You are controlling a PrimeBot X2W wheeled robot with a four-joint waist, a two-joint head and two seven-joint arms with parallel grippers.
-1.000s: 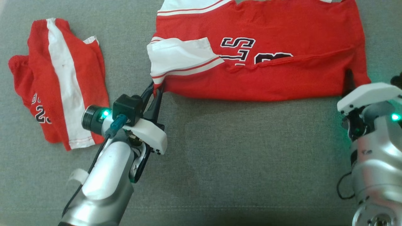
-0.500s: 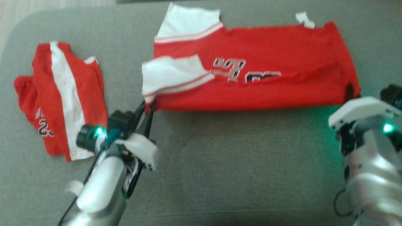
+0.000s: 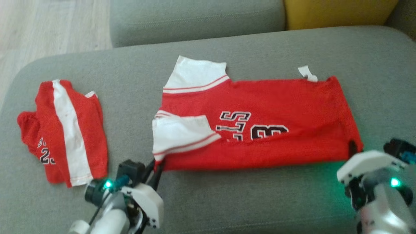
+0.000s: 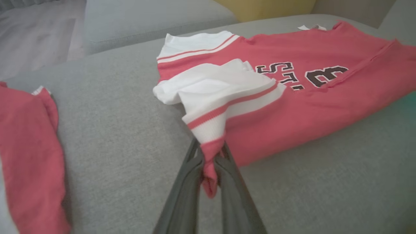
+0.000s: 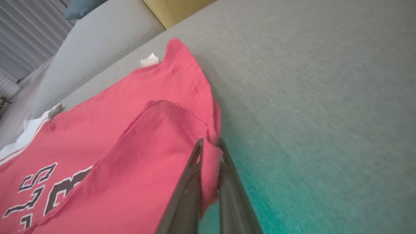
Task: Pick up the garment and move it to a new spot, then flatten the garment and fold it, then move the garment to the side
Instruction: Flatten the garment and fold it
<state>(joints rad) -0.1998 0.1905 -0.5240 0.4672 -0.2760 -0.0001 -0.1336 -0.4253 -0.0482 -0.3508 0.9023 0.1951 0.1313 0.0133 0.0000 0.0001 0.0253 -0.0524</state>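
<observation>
A red jersey with white sleeves lies folded lengthwise. Sleeves point to nine o'clock, hem to three.

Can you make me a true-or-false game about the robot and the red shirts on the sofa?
1. The left gripper pinches a corner of the big red jersey. True.
2. The right gripper is wide open. False: it is shut on the jersey's other near corner.
3. A smaller red garment lies apart from the jersey on the grey sofa. True.
4. The jersey is rolled into a ball. False: it lies spread out on the sofa, its near part folded over.
</observation>
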